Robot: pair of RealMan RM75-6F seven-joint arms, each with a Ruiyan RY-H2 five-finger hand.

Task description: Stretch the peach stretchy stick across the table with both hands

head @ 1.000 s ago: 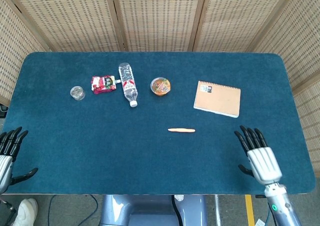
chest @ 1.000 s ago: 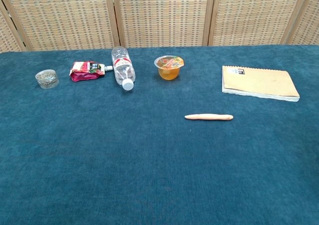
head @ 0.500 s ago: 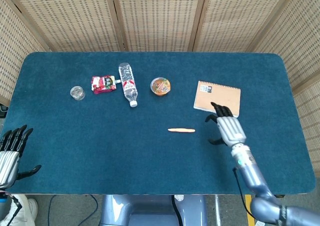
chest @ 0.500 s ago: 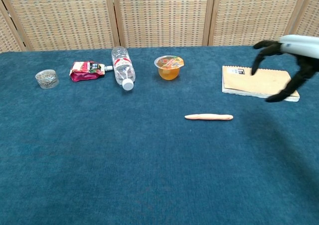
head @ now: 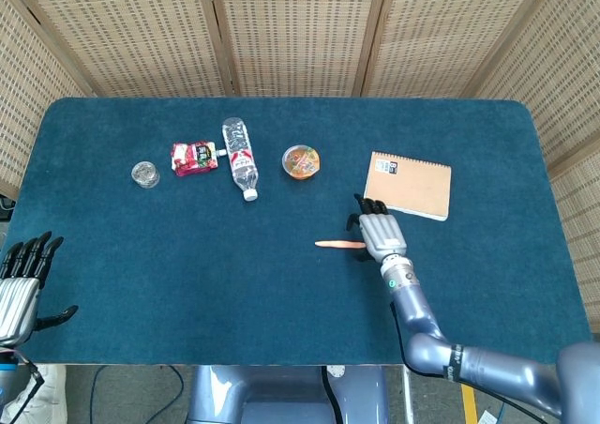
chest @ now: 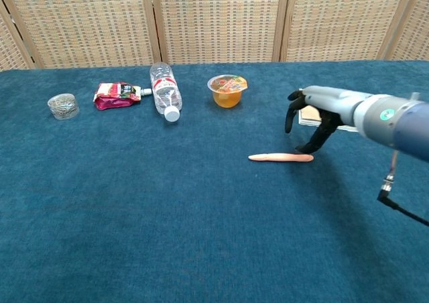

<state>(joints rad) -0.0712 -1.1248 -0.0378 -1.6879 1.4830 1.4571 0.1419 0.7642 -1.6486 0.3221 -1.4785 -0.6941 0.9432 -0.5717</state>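
Right hand (head: 380, 231) has swept in from the table's near edge and now hovers over the peach stretchy stick (head: 339, 245), fingers (chest: 291, 117) partly curled, holding nothing. Stick lies flat, its end just below those fingers. Left hand (head: 21, 283) waits open, well apart; grasp comes next.

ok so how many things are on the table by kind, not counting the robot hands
stick: 1
notebook: 1
bottle: 1
jelly cup: 1
red pouch: 1
small clear jar: 1
total: 6
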